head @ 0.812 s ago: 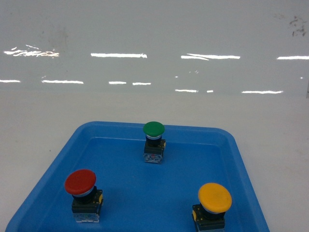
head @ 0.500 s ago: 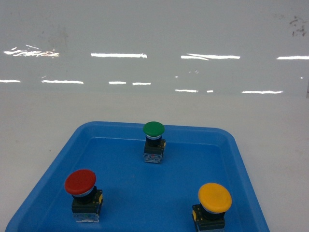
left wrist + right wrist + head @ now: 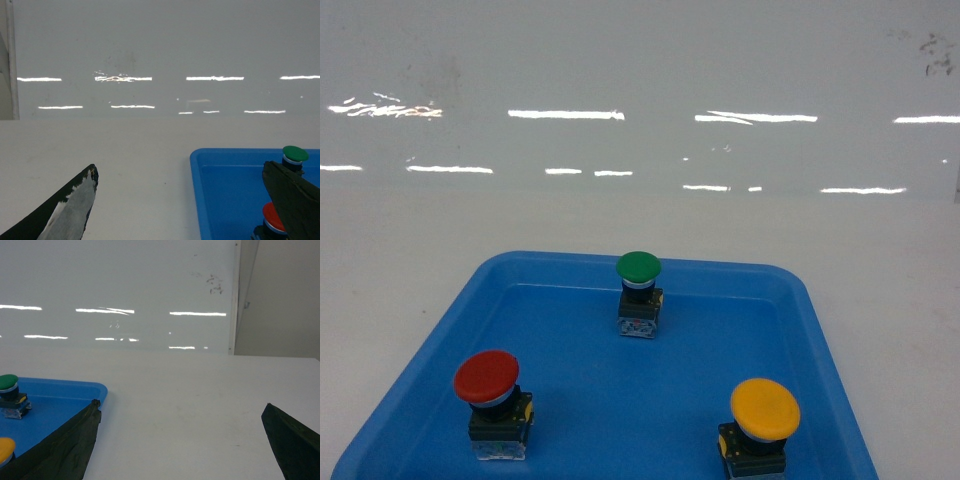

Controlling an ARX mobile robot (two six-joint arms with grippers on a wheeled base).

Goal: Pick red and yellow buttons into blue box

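The red button [image 3: 487,377] stands upright at the front left of a shallow blue tray [image 3: 795,300], and the yellow button [image 3: 764,409] stands at its front right. In the left wrist view the red button [image 3: 272,218] shows partly behind the right finger. The yellow button [image 3: 5,448] peeks in at the lower left of the right wrist view. My left gripper [image 3: 180,172] is open over bare table left of the tray. My right gripper [image 3: 181,407] is open over bare table right of the tray. Neither holds anything. The blue box is the tray.
A green-capped button [image 3: 638,268] stands upright at the back middle of the tray, and the green-capped button [image 3: 294,153] [image 3: 8,382] shows in both wrist views. A white wall [image 3: 640,90] rises behind the white table [image 3: 410,240]. A wall corner [image 3: 235,300] is at the right.
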